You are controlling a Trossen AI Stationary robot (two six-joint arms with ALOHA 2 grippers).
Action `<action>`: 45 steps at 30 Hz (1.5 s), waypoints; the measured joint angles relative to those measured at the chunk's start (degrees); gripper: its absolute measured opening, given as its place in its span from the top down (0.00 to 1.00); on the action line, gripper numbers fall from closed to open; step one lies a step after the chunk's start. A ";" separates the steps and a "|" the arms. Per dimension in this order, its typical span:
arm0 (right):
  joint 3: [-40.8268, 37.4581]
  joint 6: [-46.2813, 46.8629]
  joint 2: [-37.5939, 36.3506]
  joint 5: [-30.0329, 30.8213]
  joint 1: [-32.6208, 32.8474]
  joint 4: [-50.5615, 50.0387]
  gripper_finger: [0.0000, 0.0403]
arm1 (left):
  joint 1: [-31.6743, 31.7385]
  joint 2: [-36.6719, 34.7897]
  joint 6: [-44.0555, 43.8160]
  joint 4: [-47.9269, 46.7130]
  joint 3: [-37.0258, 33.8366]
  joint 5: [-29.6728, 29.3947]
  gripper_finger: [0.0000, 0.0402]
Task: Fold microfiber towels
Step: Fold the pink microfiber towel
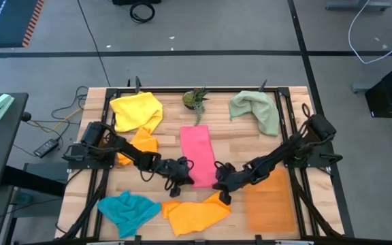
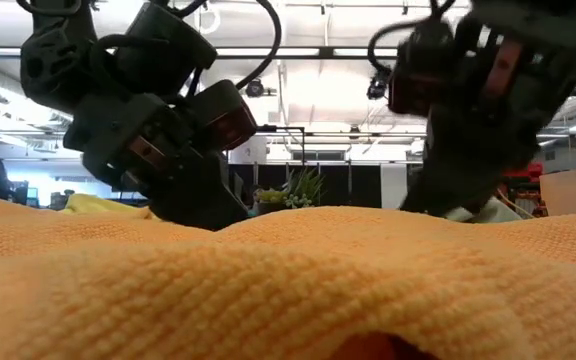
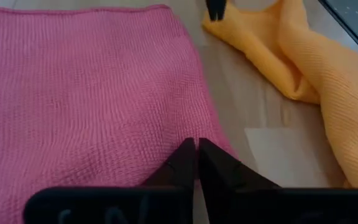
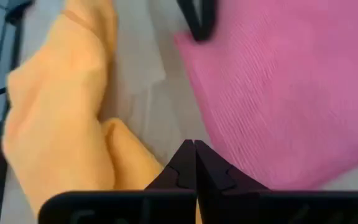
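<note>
A pink towel (image 1: 196,153), folded into a long strip, lies flat at the table's centre. My left gripper (image 1: 182,178) is shut at its near left corner (image 3: 219,146). My right gripper (image 1: 222,185) is shut at its near right corner, with its tips (image 4: 194,149) over the pink edge beside an orange towel (image 1: 196,214). The orange towel lies crumpled just nearer and fills the low view (image 2: 288,280). Teal (image 1: 128,211), yellow (image 1: 138,112), a second orange (image 1: 143,141) and pale green (image 1: 256,112) towels lie crumpled around. My left gripper has its shut fingertips (image 3: 188,155) over the pink towel's near left corner, slanting down from the table's left. I cannot tell whether they touch the cloth, which lies flat. My right gripper has its shut fingertips (image 4: 188,158) at the pink towel's near right corner; whether they touch cannot be told.
A small green plant (image 1: 196,99) stands at the far centre. A flat translucent orange mat (image 1: 269,201) lies near right. Dark frame rails (image 1: 288,122) run along both sides of the wooden table.
</note>
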 joint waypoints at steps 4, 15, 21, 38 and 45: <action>0.01 -7.58 -2.26 0.61 0.26 -0.18 0.97 | 0.15 -0.97 2.13 -0.05 -0.02 1.68 0.89; 0.06 -29.30 -3.04 2.98 0.87 -2.01 0.81 | -3.45 -5.31 13.73 -1.44 -0.02 6.29 0.89; 0.07 -28.35 -3.04 3.27 0.87 -3.86 0.70 | -5.01 -5.31 14.44 -2.79 -0.04 0.43 0.80; 0.10 -29.32 -3.04 3.30 0.80 -3.60 0.66 | -5.52 1.15 12.74 1.38 0.07 -2.20 0.55; 0.14 -30.16 -3.04 3.27 0.80 -7.05 0.66 | -5.27 1.20 8.81 0.31 0.16 -3.04 0.63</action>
